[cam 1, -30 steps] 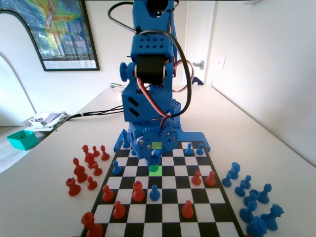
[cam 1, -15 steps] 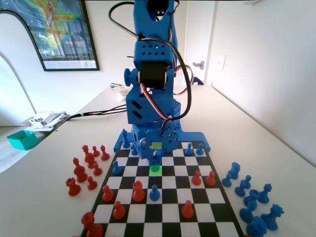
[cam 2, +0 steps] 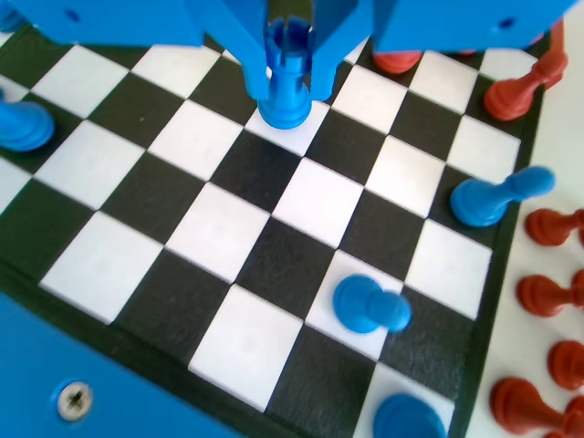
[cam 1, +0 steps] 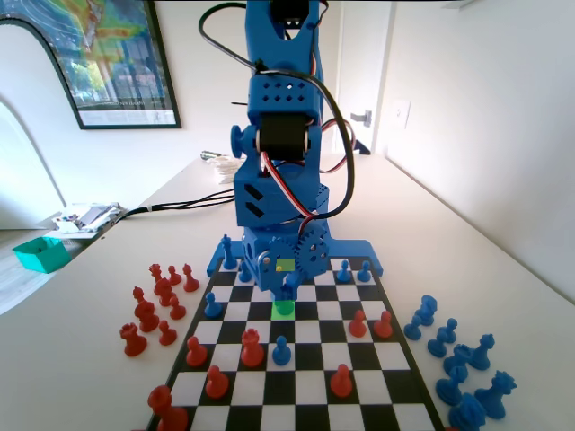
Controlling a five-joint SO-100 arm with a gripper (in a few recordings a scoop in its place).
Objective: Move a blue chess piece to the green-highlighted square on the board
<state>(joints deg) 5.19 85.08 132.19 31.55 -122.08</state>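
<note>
Pinching the blue piece (cam 2: 286, 80) between its jaws over the green square (cam 1: 283, 308), the gripper (cam 2: 289, 64) could topple it if opened before it sits flat.

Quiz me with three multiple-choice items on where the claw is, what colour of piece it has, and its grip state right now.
1. In the fixed view, the claw hangs over:
A. the green-highlighted square
B. the loose red pieces at left
C. the loose blue pieces at right

2. The piece between the jaws is:
A. red
B. blue
C. white

3. The claw is:
A. open and empty
B. shut on the blue chess piece
C. shut on nothing

Answers:
1 A, the claw's tip sits just above the green square in the fixed view.
2 B, the wrist view shows a blue piece between the jaws.
3 B, both jaws press against its sides in the wrist view.
</note>
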